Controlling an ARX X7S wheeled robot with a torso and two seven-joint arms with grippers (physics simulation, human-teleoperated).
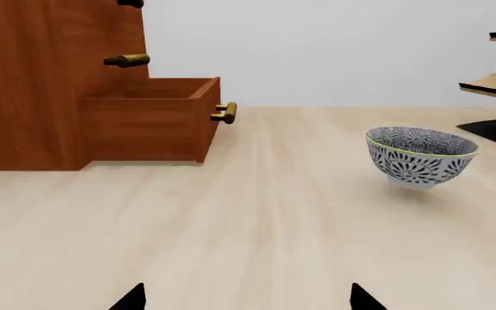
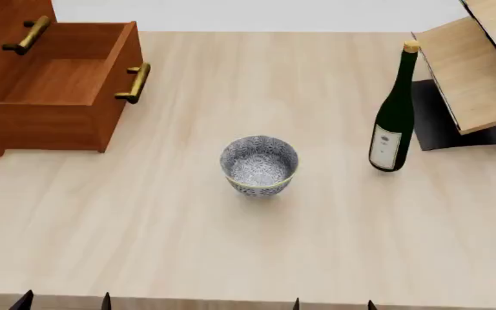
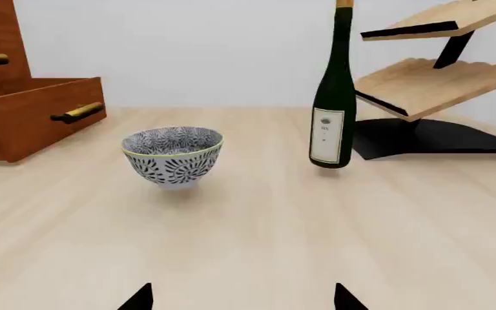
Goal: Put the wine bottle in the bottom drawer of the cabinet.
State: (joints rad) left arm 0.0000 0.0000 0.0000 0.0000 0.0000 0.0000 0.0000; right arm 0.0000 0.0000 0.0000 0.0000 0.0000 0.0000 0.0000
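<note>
Head view: I am looking down over a pale wooden table (image 2: 188, 245), with only the dark tips of both grippers showing at the near edge.
Wine bottle: I am seeing the wine bottle (image 2: 394, 113) standing upright on the right side of the table, cork on top, white label facing me; it is sitting just beside the rack and well apart from the cabinet.
Bottom drawer: the bottom drawer (image 2: 59, 84) is standing pulled out at the far left, its brass handle (image 2: 134, 82) facing right, and I am seeing bare wood inside it.
Cabinet: the cabinet (image 1: 33, 71) is rising behind the drawer at the far left, with further brass handles above.
Bowl: a patterned bowl (image 2: 259, 164) is sitting upright near the middle of the table, between drawer and bottle, touching neither.
Rack: a slanted light-wood rack (image 3: 438, 77) on a black base is standing at the far right.
Left gripper: the left gripper (image 1: 248, 298) is hovering low over the near table, facing the drawer; its fingertips are standing wide apart, holding nothing.
Right gripper: the right gripper (image 3: 243, 298) is hovering low at the near edge, facing bowl and bottle; its fingertips are likewise spread wide, holding nothing.
</note>
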